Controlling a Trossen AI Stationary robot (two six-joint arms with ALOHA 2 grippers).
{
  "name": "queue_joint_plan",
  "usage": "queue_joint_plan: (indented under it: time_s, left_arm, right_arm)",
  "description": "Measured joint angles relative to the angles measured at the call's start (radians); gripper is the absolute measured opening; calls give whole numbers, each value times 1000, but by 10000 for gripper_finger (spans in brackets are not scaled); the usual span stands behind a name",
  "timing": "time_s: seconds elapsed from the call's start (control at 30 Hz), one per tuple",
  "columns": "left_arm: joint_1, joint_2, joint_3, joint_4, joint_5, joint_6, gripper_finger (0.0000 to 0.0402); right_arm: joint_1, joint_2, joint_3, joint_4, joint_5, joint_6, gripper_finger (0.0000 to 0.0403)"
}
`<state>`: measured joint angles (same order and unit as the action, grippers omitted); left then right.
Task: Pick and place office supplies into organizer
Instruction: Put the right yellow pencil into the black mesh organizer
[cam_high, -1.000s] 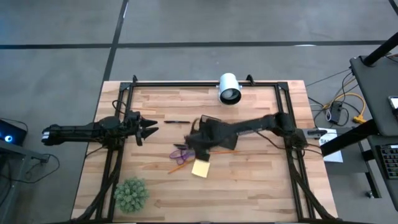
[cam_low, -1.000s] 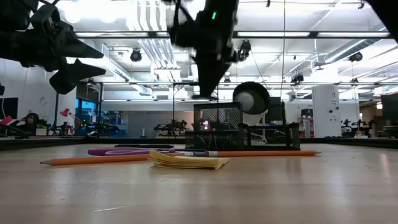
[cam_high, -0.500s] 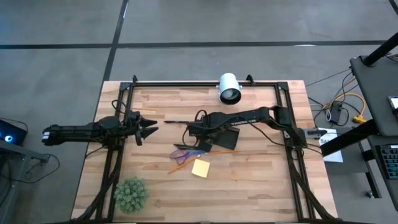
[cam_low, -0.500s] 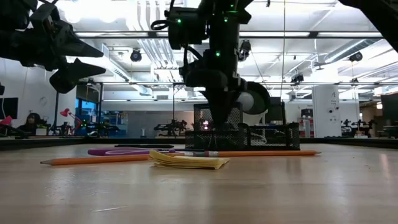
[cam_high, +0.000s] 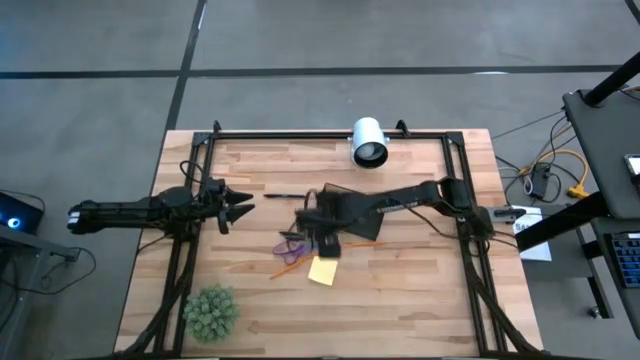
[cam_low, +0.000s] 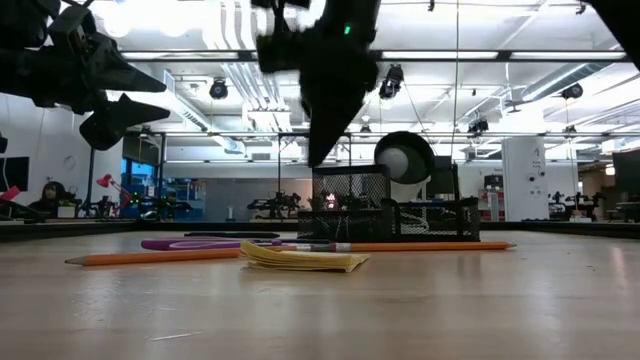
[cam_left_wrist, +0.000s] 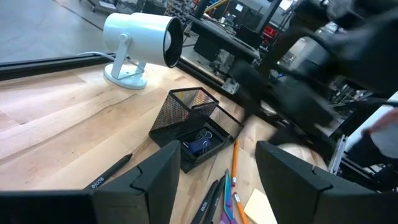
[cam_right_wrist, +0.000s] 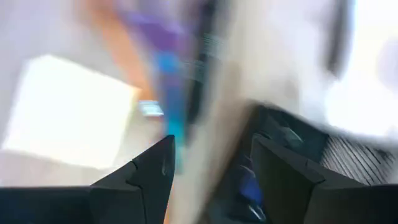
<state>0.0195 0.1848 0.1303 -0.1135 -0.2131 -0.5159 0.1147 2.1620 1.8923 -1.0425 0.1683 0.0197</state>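
Right arm reached from the counter's right side across its middle, w/ right end effector (cam_high: 322, 240) hanging above the counter over the supplies, just left of the organizer (cam_high: 352, 212). Its fingers (cam_right_wrist: 137, 180) were spread w/ a clear gap, holding nothing. Left arm lay level along the left side; left end effector (cam_high: 240, 205) pointed right, fingers (cam_left_wrist: 155, 180) parted, empty.

Organizer sat mid-counter, long axis roughly left-right, w/ tall back section to the left. Yellow sticky pad (cam_high: 322, 270) lay flat just near of it. Orange pencil (cam_high: 287, 266) ran diagonally, near-left to far-right; purple scissors (cam_high: 292, 244) lay beside it. Black pen (cam_high: 282, 195) lay left-right, farther back.

Left wrist view showed blue clips (cam_left_wrist: 200, 144) inside the organizer's lower tray, hidden from above. Low view showed the pencil (cam_low: 150, 257) and pad (cam_low: 300, 259) lying in front of the organizer (cam_low: 390, 215).
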Motion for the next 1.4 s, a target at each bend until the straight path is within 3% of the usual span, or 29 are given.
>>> queue_joint_plan:
  time_s: [0.1, 0.17, 0.4, 0.63, 0.93, 1.4]
  left_arm:
    - [0, 0, 0, 0, 0, 0, 195]
    - [0, 0, 0, 0, 0, 0, 195]
    - [0, 0, -4, 0, 0, 0, 195]
    - [0, 0, -5, 0, 0, 0, 195]
    - [0, 0, -6, -1, 0, 0, 195]
    - [0, -2, -5, -1, 4, 0, 195]
  right_arm:
    - [38, 0, -20, 75, -23, -163, 194]
    - [44, 4, -33, 129, -23, -187, 191]
    - [36, 41, -45, 104, -77, 19, 177]
    - [78, 46, -94, 23, -91, 62, 174]
    - [47, 35, -187, 3, -91, 263, 157]
    - [43, -18, -322, -36, -147, 241, 125]
